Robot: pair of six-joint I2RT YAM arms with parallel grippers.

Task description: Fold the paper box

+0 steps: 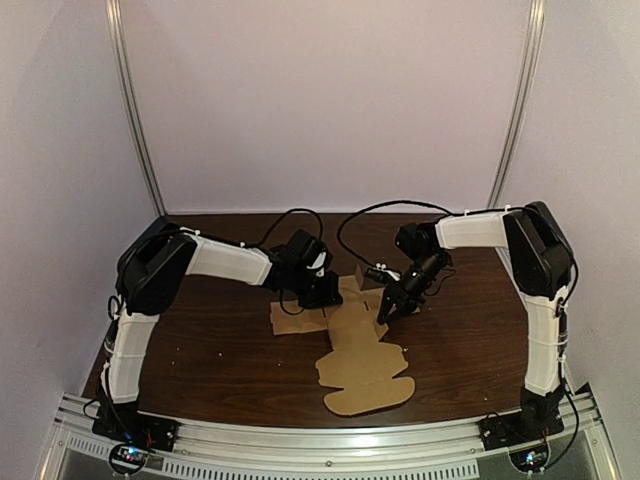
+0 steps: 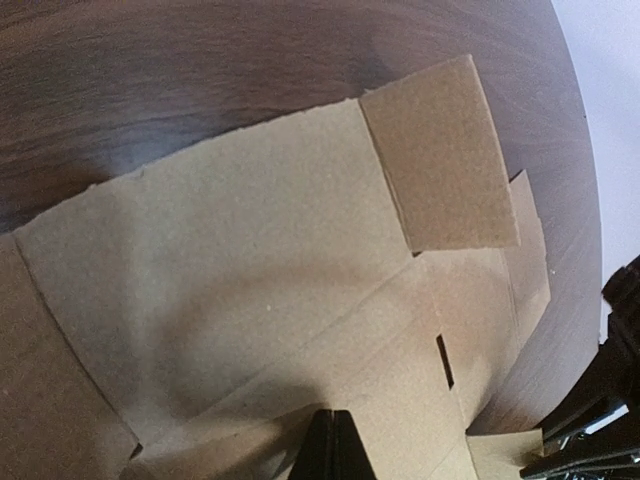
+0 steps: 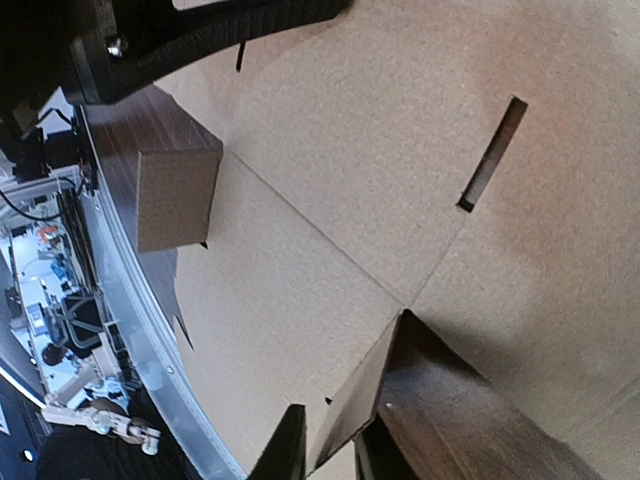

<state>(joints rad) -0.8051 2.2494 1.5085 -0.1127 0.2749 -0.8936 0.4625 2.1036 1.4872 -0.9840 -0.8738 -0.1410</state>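
Observation:
A flat brown cardboard box blank [image 1: 365,365] lies in the middle of the dark wooden table [image 1: 210,350]. My left gripper [image 1: 322,292] is shut, and its closed tips [image 2: 336,442] press down on a panel of the blank [image 2: 250,250]; a small side flap [image 2: 440,160] lies beyond. My right gripper [image 1: 388,308] is at the blank's right edge. In the right wrist view its fingers [image 3: 330,455] are open around a side flap [image 3: 360,400] that stands raised off the table. A slot [image 3: 490,155] is cut into the panel near that flap.
A metal rail [image 1: 320,440] runs along the table's near edge. Black cables [image 1: 370,215] loop behind both wrists. Pale walls with curved frame tubes [image 1: 135,110] enclose the back and sides. The left arm's gripper [image 3: 200,40] sits close to the right one.

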